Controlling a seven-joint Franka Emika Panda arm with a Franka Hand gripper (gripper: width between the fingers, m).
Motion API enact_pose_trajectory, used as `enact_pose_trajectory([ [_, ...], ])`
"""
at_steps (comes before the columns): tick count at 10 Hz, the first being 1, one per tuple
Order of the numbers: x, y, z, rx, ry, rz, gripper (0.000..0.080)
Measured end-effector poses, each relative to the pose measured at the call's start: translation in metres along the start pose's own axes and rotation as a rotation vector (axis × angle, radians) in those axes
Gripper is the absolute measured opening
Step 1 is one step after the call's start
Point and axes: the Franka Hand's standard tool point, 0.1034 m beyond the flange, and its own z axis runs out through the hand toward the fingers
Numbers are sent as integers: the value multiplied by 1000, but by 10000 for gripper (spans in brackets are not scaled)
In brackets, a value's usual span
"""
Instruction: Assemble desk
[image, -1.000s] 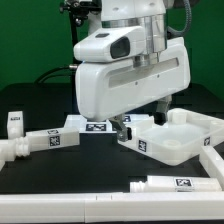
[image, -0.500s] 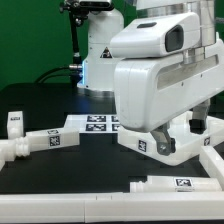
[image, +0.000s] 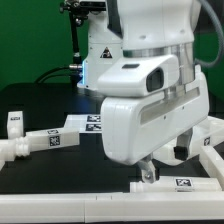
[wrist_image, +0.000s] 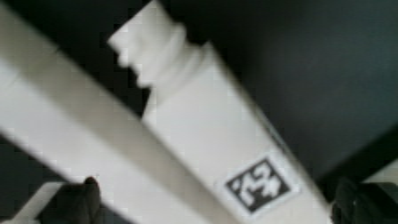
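Observation:
The desk top (image: 207, 140) lies at the exterior view's right, mostly hidden behind my arm. One tagged leg (image: 178, 184) lies near the front edge. A second leg (image: 45, 140) lies at the left, with a short white part (image: 14, 122) behind it. My gripper (image: 150, 174) hangs low over the near end of the front leg. In the wrist view this leg (wrist_image: 214, 130) runs diagonally between my dark fingertips (wrist_image: 84, 195), its tag (wrist_image: 258, 185) close to them. My gripper (wrist_image: 222, 208) is open and holds nothing.
The marker board (image: 84, 123) lies behind the left leg. A white rim (image: 90, 205) runs along the table's front edge, right beside the front leg; it shows as a broad white band in the wrist view (wrist_image: 63, 110). A green backdrop stands behind.
My arm has swung from above the desk top toward the front and come down over the front leg. The parts on the table have not moved.

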Motion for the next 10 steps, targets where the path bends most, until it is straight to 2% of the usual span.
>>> enact_pose_trajectory([
  [5,-3,-2,4,4,-4,1,649],
  [6,-6,-4,12,-14,12,2,648],
  [7,-12,-10,19,-9,8,3,648],
  [10,-12,-10,21,-7,7,4,648],
])
